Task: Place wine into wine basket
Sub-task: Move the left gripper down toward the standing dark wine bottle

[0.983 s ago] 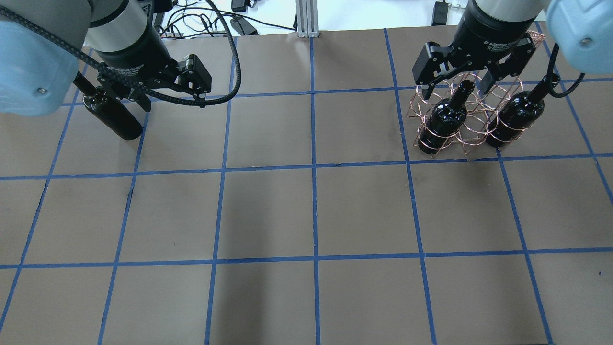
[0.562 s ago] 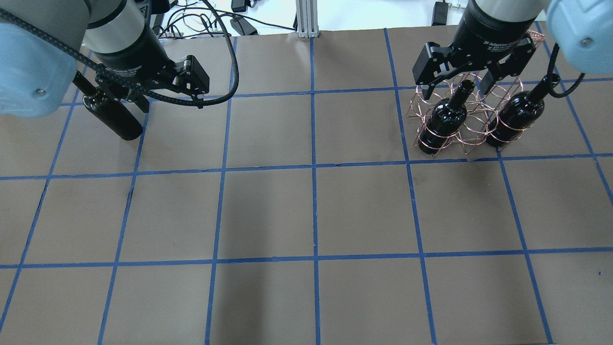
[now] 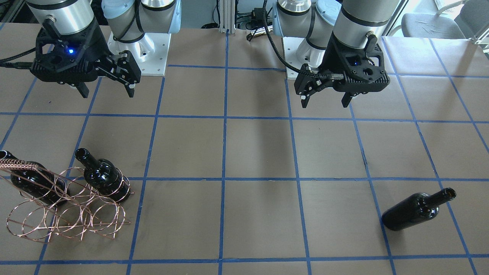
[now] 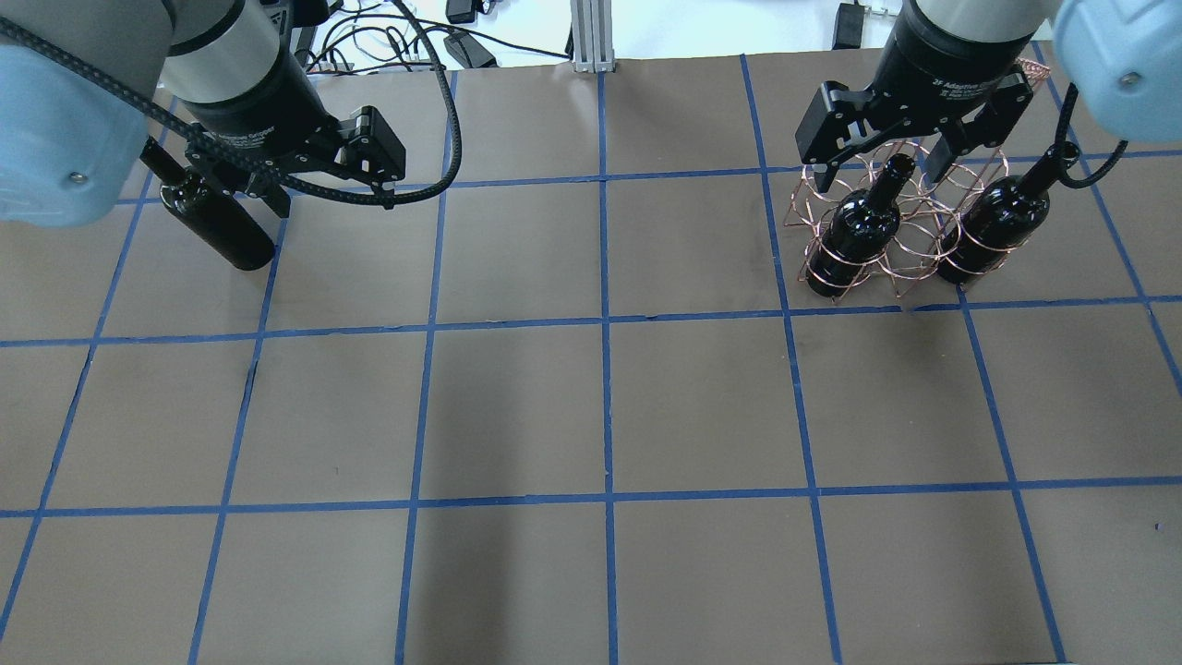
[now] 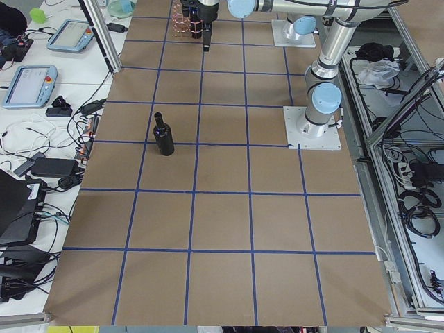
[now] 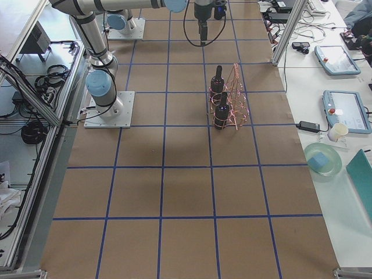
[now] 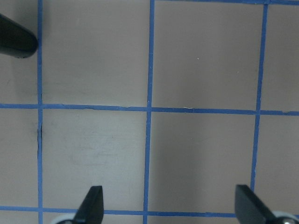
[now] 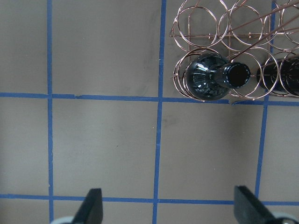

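Observation:
A near-black wine bottle (image 3: 414, 212) stands upright and alone on the table; it also shows in the overhead view (image 4: 222, 231), the exterior left view (image 5: 164, 135) and the left wrist view's top-left corner (image 7: 14, 42). My left gripper (image 3: 324, 104) hangs open and empty above the table, on the robot's side of it. The copper wire wine basket (image 3: 65, 215) holds two identical bottles (image 4: 854, 235) (image 4: 997, 222), upright in its loops. My right gripper (image 3: 107, 93) is open and empty, high up on the robot's side of the basket (image 8: 201, 23).
The table (image 4: 600, 406) is brown paper with a blue tape grid. Cables and a metal post (image 4: 589, 37) line its far edge. Side benches carry tablets (image 5: 28, 83) and a bowl (image 6: 322, 160).

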Controlling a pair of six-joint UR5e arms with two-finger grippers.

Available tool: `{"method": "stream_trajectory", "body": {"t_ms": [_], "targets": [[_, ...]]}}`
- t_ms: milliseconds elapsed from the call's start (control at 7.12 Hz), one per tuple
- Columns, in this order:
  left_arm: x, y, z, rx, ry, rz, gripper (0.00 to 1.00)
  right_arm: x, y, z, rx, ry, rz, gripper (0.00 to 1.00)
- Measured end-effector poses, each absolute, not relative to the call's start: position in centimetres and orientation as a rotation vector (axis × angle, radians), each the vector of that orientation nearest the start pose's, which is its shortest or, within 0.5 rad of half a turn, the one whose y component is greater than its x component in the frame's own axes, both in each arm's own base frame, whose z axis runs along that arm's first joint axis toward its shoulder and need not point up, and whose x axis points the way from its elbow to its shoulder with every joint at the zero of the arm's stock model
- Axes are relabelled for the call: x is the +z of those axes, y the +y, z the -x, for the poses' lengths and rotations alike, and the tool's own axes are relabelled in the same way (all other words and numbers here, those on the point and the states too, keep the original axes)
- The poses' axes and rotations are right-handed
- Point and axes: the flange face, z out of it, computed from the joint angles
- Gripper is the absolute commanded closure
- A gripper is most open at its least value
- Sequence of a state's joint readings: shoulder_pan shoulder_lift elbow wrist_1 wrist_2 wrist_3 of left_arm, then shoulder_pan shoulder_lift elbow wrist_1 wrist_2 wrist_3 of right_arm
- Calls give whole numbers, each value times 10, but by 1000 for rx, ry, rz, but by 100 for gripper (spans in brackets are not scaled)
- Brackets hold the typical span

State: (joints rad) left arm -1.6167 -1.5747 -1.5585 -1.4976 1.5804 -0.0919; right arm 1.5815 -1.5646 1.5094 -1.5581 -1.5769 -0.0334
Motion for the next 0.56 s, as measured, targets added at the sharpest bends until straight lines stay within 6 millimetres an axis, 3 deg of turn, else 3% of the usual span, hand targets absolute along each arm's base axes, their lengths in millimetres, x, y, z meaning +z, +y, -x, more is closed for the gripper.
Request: {"method": "stream_trajectory", "body": {"t_ms": [281,421,562], "targets": [[499,-494,153,-120,3130,78,0,513,-497,-138,-66,3146,68,1],[501,-497,146,-132,3128,88,0,513,-497,-138,-65,3146,69,1],[505,-504,126,-147,3125,98,0,513,-497,-138,-64,3146,70,1]]}}
